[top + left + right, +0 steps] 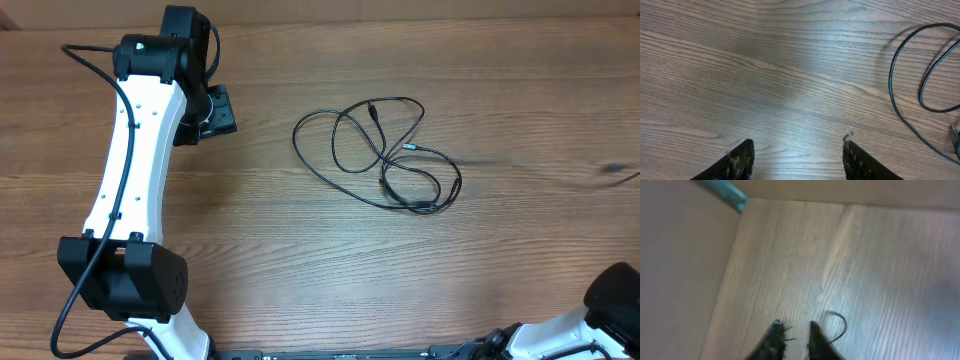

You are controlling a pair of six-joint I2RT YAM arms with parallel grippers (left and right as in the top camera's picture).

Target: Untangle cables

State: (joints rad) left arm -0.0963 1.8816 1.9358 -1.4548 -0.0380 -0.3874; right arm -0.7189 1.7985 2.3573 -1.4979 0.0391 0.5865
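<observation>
The cables [380, 150] are thin black cords lying in loose overlapping loops on the wooden table, right of centre, with small plug ends inside the loops. My left gripper [215, 110] is at the far left, well apart from them. In the left wrist view its fingers [797, 147] are part open and empty over bare wood, and one cable loop [900, 90] shows at the right edge. My right gripper [793, 326] is out of the overhead view. Its fingers stand a narrow gap apart with nothing between them, and a thin dark curved strand [840, 325] sits by the right fingertip.
The right arm's base [610, 300] is at the table's bottom right corner. In the blurred right wrist view a plain beige surface [685, 280] borders the table's wood, and a teal strip [725, 192] shows at the top left.
</observation>
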